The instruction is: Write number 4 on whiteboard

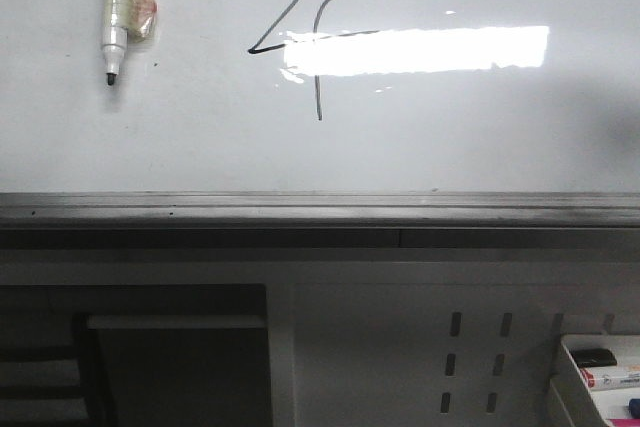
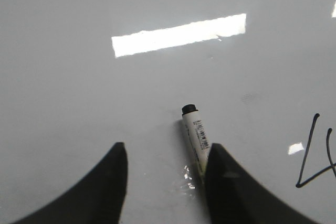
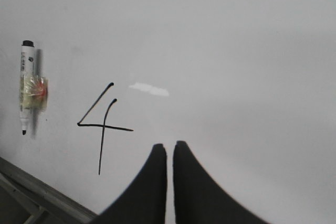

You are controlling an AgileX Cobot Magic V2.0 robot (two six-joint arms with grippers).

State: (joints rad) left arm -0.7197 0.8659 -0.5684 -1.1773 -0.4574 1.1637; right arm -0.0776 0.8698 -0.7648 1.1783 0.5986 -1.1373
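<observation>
The number 4 [image 1: 318, 97] is drawn in thin black strokes on the whiteboard [image 1: 450, 137], partly under a bright light reflection. It also shows in the right wrist view [image 3: 102, 126] and at the edge of the left wrist view [image 2: 307, 156]. A white marker [image 1: 115, 17] with clear wrap and a bare black tip rests on the board, left of the 4. My left gripper [image 2: 168, 146] is open over the board; the marker [image 2: 197, 135] lies against its one finger, partly hidden by it. My right gripper [image 3: 169, 144] is shut and empty, beside the 4. Neither gripper shows in the front view.
A grey metal rail [image 1: 320, 209] runs along the board's lower edge. Below it are a grey perforated panel [image 1: 470, 357], a dark opening [image 1: 170, 367] at the left, and a white tray [image 1: 570, 372] holding markers at the right corner.
</observation>
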